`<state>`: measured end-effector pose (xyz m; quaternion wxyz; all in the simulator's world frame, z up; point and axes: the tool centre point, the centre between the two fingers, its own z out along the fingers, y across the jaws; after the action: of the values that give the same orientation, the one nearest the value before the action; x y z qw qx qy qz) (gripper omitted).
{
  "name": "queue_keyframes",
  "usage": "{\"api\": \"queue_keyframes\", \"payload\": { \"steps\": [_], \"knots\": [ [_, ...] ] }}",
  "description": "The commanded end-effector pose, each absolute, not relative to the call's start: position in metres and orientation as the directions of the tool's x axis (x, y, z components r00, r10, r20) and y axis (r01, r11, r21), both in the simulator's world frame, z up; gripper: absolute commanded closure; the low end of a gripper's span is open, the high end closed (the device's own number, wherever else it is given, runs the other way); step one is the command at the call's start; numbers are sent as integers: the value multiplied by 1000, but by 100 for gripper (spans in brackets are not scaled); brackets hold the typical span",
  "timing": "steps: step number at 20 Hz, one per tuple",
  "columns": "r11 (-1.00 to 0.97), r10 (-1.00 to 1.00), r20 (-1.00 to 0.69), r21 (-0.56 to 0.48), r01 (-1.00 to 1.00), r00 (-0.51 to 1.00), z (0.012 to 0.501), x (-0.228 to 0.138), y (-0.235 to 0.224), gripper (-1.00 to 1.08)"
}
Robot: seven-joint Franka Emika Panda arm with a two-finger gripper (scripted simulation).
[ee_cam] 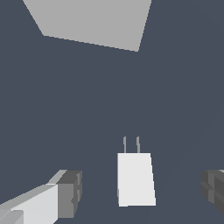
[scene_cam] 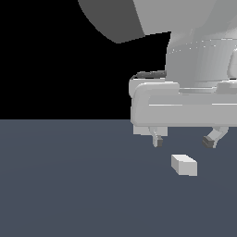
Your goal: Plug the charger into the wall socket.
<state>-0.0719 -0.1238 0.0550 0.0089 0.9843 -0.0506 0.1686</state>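
Exterior view: spread gripper point(scene_cam: 183, 141) above charger point(scene_cam: 184, 165)

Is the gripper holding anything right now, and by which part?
Nothing is held. The gripper is open above the charger, which lies on the floor between the fingers, untouched.

The charger point(ee_cam: 136, 178) looks like smooth, matt, light-grey plastic without texture or gloss, and the two thin prongs point(ee_cam: 131, 145) at its 12 o'clock end are a duller grey, possibly metal, though that cannot be told for sure. The counter point(scene_cam: 69, 185) is a flat, even, matt slate-blue with no grain. The gripper point(scene_cam: 183, 141) body is smooth pale grey with soft shading, its fingertips point(ee_cam: 70, 193) darker grey and faceted, and the wall socket point(ee_cam: 92, 19) is plain matt grey.
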Motion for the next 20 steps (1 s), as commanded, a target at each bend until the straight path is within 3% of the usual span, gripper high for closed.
{"api": "queue_keyframes", "payload": {
  "steps": [1, 13, 14, 20],
  "knots": [
    [-995, -97, 332, 0, -103, 938, 46, -72, -124, -92],
    [-995, -97, 334, 0, -102, 938, 12, -73, -124, -92],
    [-995, -97, 334, 0, -102, 938, 12, -73, -124, 108],
    [-995, -97, 334, 0, -102, 938, 12, -73, -124, 108]
  ]
}}
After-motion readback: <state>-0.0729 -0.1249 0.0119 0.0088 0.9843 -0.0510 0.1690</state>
